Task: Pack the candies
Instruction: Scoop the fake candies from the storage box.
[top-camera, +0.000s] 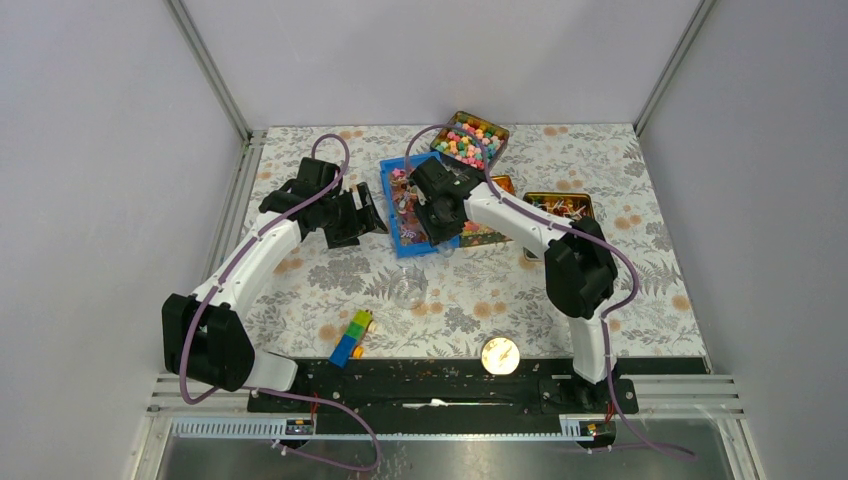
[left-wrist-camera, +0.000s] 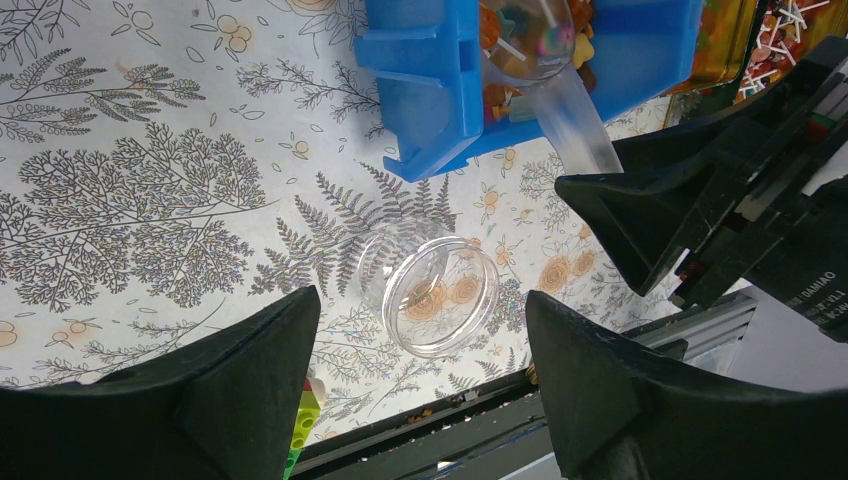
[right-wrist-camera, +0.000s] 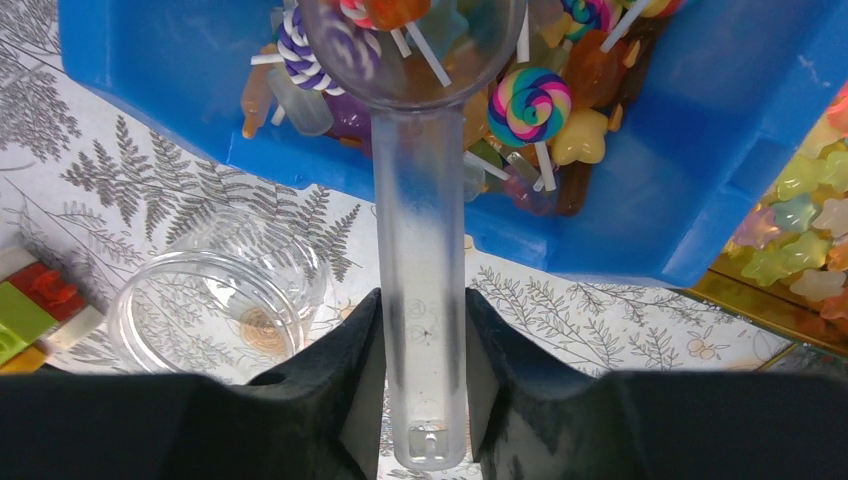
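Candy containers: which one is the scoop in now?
The blue bin, the only blue one, nearest the clear jar; the right gripper holds the scoop in it.

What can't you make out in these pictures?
- Top view: the right arm covers the right part of the blue bin, hiding some candies inside.
- Right wrist view: the top edge cuts off the far side of the scoop.
- Top view: glare washes out the round object near the arm bases; unidentifiable.
- Top view: the jar is too small and clear to show any contents.
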